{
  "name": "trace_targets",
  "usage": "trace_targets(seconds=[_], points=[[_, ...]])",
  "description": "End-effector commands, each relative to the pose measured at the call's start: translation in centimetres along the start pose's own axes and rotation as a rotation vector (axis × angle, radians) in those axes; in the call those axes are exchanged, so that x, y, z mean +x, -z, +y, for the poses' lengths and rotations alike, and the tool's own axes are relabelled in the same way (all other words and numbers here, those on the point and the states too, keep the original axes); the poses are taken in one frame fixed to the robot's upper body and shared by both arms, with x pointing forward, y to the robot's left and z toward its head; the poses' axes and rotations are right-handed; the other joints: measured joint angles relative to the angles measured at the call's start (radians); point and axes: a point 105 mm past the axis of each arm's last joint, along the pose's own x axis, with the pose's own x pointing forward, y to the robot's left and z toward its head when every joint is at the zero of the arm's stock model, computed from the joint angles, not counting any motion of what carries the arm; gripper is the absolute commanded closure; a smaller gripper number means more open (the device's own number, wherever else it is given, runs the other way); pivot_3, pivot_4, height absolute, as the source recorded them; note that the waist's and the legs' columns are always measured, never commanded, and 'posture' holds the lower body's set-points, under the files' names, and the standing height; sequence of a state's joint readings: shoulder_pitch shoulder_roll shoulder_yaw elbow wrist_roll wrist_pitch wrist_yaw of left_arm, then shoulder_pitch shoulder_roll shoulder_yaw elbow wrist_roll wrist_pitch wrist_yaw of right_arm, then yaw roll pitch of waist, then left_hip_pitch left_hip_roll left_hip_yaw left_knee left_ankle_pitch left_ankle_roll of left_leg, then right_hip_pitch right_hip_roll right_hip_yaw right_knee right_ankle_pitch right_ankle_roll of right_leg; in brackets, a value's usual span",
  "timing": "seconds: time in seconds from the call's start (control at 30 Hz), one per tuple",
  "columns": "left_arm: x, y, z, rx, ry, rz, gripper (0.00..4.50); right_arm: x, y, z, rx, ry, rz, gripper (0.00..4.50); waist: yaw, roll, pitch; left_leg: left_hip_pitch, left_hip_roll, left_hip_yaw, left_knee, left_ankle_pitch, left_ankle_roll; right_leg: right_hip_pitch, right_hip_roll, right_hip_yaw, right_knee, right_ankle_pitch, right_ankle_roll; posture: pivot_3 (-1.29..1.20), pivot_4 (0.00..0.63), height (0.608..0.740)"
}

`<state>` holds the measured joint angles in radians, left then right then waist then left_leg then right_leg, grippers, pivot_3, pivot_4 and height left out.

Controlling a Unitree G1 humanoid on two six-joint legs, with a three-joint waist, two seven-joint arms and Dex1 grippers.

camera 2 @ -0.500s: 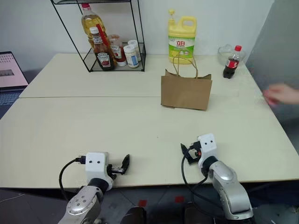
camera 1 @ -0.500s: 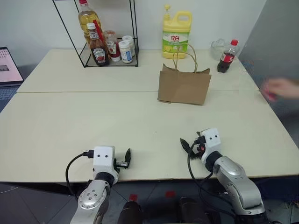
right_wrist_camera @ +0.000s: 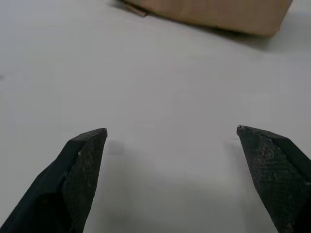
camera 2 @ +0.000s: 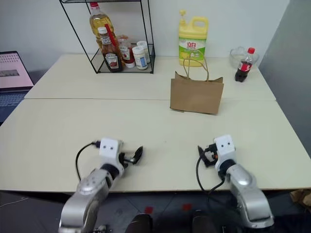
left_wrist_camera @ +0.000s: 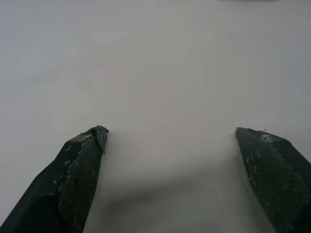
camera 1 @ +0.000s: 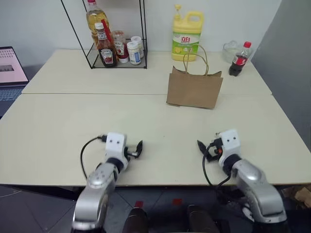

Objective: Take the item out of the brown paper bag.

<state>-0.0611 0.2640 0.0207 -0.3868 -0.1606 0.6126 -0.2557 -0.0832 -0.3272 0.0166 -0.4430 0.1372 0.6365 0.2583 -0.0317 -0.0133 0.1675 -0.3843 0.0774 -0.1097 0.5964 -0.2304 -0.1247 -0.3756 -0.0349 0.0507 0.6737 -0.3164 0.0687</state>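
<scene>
Near the table's [camera 1: 58, 131] front edge, both grippers, left [camera 1: 138, 149] and right [camera 1: 201, 146], are held spread wide and empty. Well beyond them the bag [camera 1: 194, 89] stands upright; the item cannot be seen.

Two cream tabletops [camera 1: 73, 121] joined along a seam — white wall [camera 1: 43, 24] behind, grey panel [camera 1: 291, 58] at right, dark floor [camera 1: 29, 213] below the near edge.
</scene>
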Motion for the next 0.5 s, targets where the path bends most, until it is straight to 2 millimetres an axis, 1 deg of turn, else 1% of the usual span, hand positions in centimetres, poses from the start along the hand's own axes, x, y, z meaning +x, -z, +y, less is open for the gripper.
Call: trace_targets(seconds=[0.03,0.07,0.1,0.17,0.33,0.43,0.5], points=[[1.6,-4.0,0.1,0.048,0.149,-0.086,0.02,0.9,-4.6,-1.4,-0.070,-0.010,-0.103,0.00,-0.002,0.000,0.001,0.000,0.000,0.000,0.000,0.000,0.000,0.000,0.000,0.000,0.000,0.000,-0.001,0.00,0.150,0.740],[2.0,-5.1,0.3,0.063,0.185,-0.103,0.02,1.3,-5.7,-1.7,-0.088,-0.012,-0.125,0.00,-0.003,0.000,0.001,0.000,0.000,0.000,0.000,0.000,0.000,0.000,0.000,0.000,0.000,0.000,-0.001,0.00,0.150,0.740],[2.5,-6.8,0.3,0.083,0.234,-0.133,0.02,1.9,-7.4,-2.3,-0.103,-0.012,-0.159,0.00,-0.003,0.000,0.002,-0.001,0.000,-0.001,0.000,0.000,0.000,-0.002,0.001,0.000,0.000,0.000,-0.001,0.00,0.150,0.740],[3.1,-9.3,0.4,0.113,0.310,-0.173,0.02,3.1,-10.0,-3.0,-0.115,-0.019,-0.204,0.00,-0.003,0.000,0.003,-0.003,0.000,-0.001,0.000,0.000,0.000,-0.003,0.001,0.000,0.001,0.000,-0.002,0.00,0.150,0.740],[3.2,-14.2,0.0,0.184,0.498,-0.241,0.02,6.7,-15.8,-4.1,-0.117,-0.055,-0.297,0.00,-0.005,0.001,0.004,-0.008,0.000,0.000,-0.001,0.001,-0.002,-0.007,0.001,-0.001,0.001,0.000,-0.002,0.00,0.150,0.740],[3.0,-16.4,-0.3,0.213,0.573,-0.270,0.02,9.0,-17.9,-4.7,-0.091,-0.063,-0.313,0.00,-0.013,0.002,0.005,-0.013,0.000,0.000,-0.001,0.002,-0.003,-0.012,0.001,-0.002,0.002,0.000,-0.002,0.00,0.150,0.740],[2.9,-17.4,-0.3,0.215,0.596,-0.285,0.02,10.1,-18.7,-5.1,-0.083,-0.056,-0.319,0.00,-0.013,0.002,0.006,-0.014,0.001,0.000,-0.001,0.002,-0.004,-0.013,0.000,-0.003,0.002,0.000,-0.002,0.00,0.150,0.740]])
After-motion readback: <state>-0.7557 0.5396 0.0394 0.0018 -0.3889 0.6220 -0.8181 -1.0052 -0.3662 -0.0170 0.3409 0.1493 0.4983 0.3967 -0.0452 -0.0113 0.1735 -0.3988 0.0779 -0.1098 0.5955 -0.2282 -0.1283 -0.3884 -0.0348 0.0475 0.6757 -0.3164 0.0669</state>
